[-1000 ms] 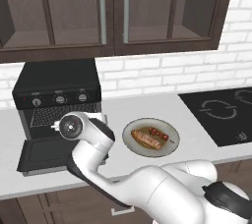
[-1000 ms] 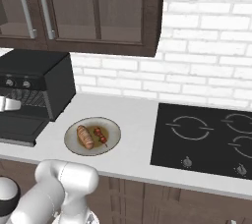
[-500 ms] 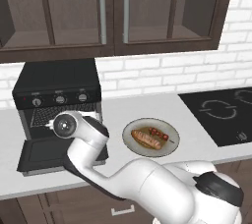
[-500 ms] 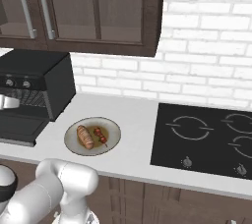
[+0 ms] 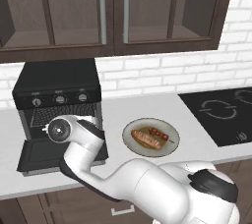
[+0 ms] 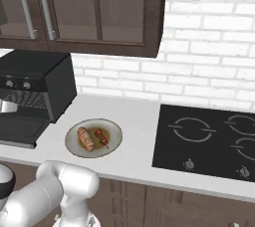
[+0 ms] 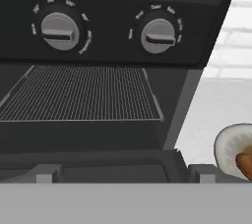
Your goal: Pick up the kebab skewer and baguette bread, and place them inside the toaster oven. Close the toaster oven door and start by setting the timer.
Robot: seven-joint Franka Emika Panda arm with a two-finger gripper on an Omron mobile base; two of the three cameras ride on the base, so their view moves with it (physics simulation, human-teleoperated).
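Two dark fingertips (image 7: 44,173) stood wide apart at the bottom of my hand view, so the hand (image 7: 123,174) was open with nothing between its jaws. From the left base camera I saw the arm curled up from the lower right, its wrist sitting just above the lowered toaster oven door (image 5: 44,154), which lay flat and open toward me on the worktop (image 5: 147,112). Past the fingertips the hand view looked straight into the toaster oven (image 7: 113,51): the wire rack (image 7: 78,93) sat bare inside the cavity, and above it I could make out two silver-grey knobs (image 7: 59,31) on the black front panel. The left base view showed three knobs across that panel.

Just right of the oven, in the left base view, the plate (image 5: 150,137) rested on the worktop, apart from the oven. On it lay the baguette bread (image 5: 146,139), an orange-brown loaf toward the oven's side, and the kebab skewer (image 5: 160,134) with its red and dark chunks just beside the loaf, on the far side from the oven. Neither was touched by the hand. The right base view showed the same pair on the plate.

Farther right the black cooktop (image 6: 204,139) was set into the worktop, well apart from the plate. Behind everything ran the white brick wall (image 6: 199,76), with the dark wooden cabinets (image 5: 113,12) above.
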